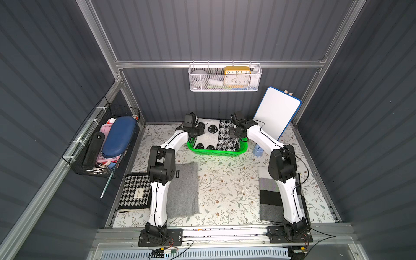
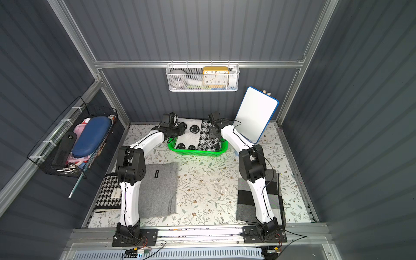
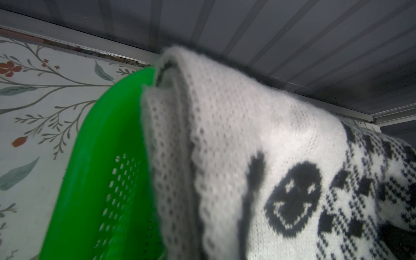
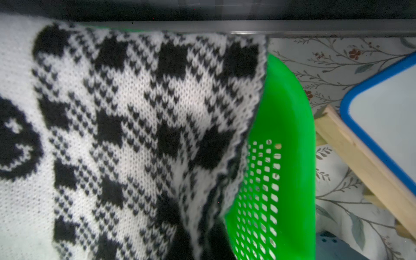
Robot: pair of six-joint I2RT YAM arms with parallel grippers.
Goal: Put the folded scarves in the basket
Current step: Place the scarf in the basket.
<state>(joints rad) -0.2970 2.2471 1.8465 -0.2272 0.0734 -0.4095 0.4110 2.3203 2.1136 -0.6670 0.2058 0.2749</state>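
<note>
The folded scarf is white knit with black smiley faces and a black-and-white check panel. It rests in and over the bright green perforated basket at the back of the table, its far end raised above the rim. My left gripper is at the scarf's left edge and my right gripper at its checked right edge, each shut on the scarf. Both wrist views are filled with knit beside the green wall; the fingers are hidden.
A whiteboard leans at the back right, close to the right arm. A small blue object stands beside the basket. A grey cloth, a houndstooth cloth and a grey-black cloth lie near the front. Black wire basket hangs left, white mesh basket behind.
</note>
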